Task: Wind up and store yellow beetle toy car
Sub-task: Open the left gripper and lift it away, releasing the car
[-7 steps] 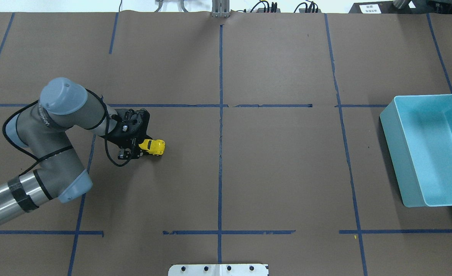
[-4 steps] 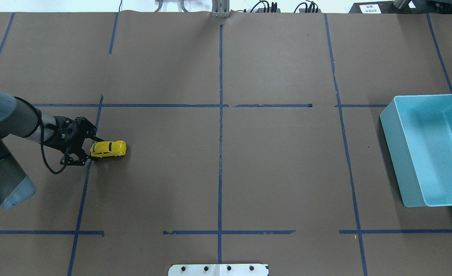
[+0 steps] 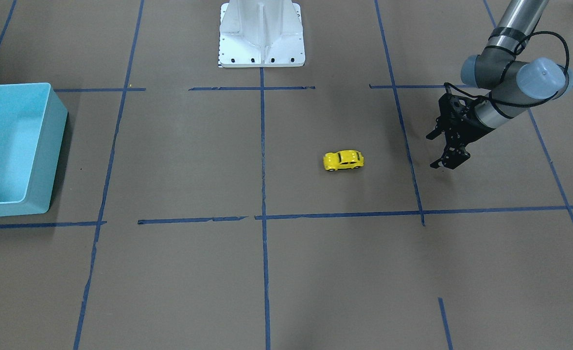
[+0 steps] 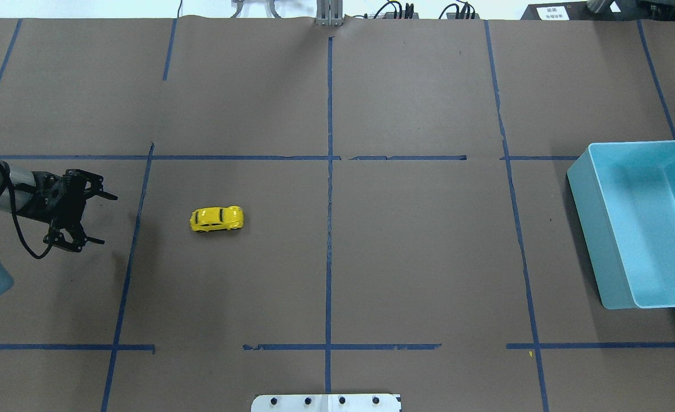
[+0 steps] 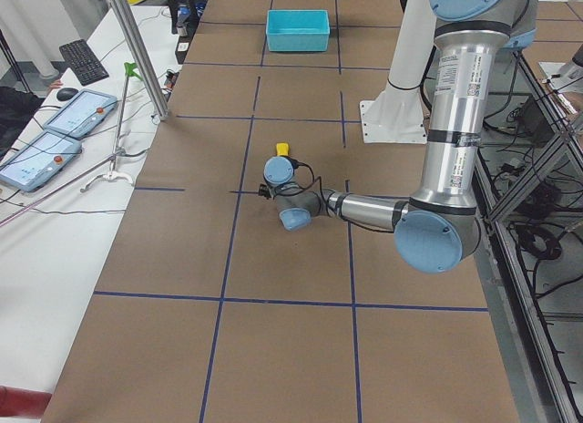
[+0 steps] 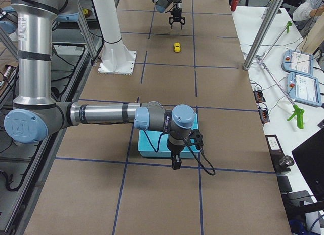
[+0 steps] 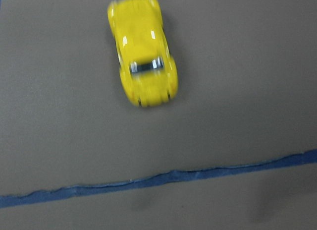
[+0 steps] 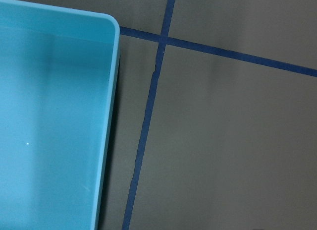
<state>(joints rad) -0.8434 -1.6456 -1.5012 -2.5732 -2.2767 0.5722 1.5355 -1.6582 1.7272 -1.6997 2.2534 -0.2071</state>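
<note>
The yellow beetle toy car (image 4: 217, 218) stands free on its wheels on the brown table, left of the centre line. It also shows in the front view (image 3: 343, 160) and, blurred, in the left wrist view (image 7: 142, 66). My left gripper (image 4: 105, 220) is open and empty, well to the car's left, its fingers pointing at the car; it also shows in the front view (image 3: 432, 151). The light-blue bin (image 4: 592, 229) sits empty at the far right. My right gripper (image 6: 174, 164) shows only in the exterior right view, beside the bin (image 6: 147, 146); I cannot tell whether it is open or shut.
Blue tape lines cross the brown table cover. The white robot base plate (image 3: 262, 43) stands at the robot's edge of the table. A side bench with tablets (image 5: 55, 140) and stands runs along the far edge.
My left gripper dragged the car to the left, then let go of it and drew back further left. The car has rolled to the right, away from the open gripper.
</note>
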